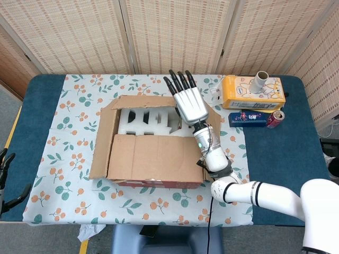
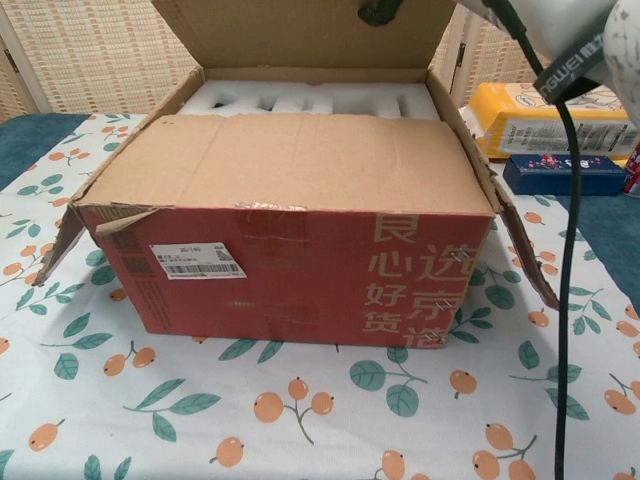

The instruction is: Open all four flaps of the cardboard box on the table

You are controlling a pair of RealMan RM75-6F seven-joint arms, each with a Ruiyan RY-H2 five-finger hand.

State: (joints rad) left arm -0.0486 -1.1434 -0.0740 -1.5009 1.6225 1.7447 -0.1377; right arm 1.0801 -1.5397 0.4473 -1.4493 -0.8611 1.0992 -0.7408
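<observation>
Cardboard box [image 1: 151, 145] on tablecloth [image 1: 74, 114]; carton [image 1: 251, 92] to its right.

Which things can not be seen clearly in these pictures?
- Right robot hand: chest view cuts it off at the top edge; grip on the far flap unclear.
- Left robot hand: head view's left edge crops it.
- Foam contents: near flap covers them.
</observation>
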